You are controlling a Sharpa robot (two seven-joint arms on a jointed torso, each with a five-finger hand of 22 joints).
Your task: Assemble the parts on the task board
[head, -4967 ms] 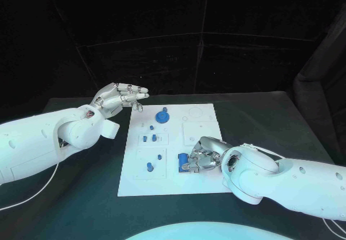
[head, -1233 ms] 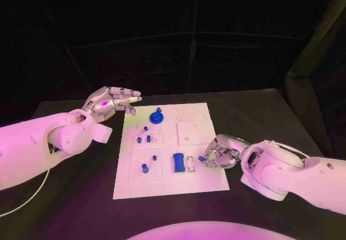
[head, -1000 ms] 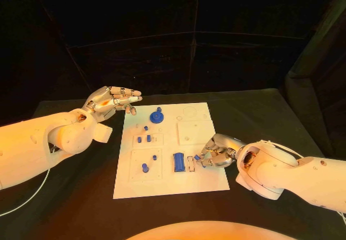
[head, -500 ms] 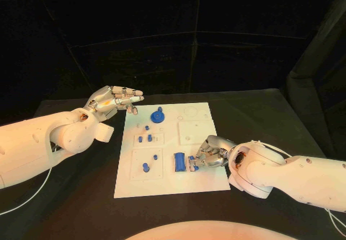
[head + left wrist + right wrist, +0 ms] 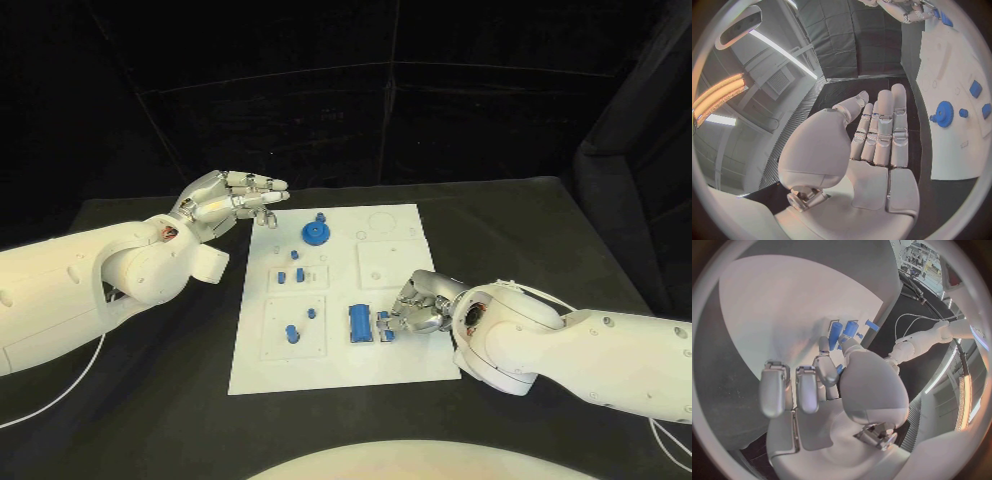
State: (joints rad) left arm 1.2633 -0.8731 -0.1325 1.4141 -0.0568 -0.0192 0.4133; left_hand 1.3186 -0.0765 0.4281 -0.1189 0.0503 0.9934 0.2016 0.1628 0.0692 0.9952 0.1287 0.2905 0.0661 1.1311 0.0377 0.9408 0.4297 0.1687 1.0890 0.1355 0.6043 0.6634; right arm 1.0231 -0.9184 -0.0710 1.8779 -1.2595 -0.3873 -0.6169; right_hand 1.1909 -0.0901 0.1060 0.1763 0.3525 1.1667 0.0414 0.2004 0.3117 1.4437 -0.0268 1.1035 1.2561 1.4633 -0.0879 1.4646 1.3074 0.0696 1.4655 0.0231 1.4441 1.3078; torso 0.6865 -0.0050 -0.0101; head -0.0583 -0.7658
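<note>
Left hand (image 5: 228, 203) raised off the far-left corner of the white task board (image 5: 340, 370), fingers straight and apart, holding nothing. Blue gear (image 5: 317, 234) far on board, long blue block (image 5: 358, 324) near middle. Right hand (image 5: 420, 305) just right of block, pinching small blue part (image 5: 385, 320).

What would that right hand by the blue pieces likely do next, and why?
Probably ease the small blue part down into the task board, beside the long blue block. The right hand pinches that part low over the board, right by the block. The left hand hovers open off the board's far corner.
</note>
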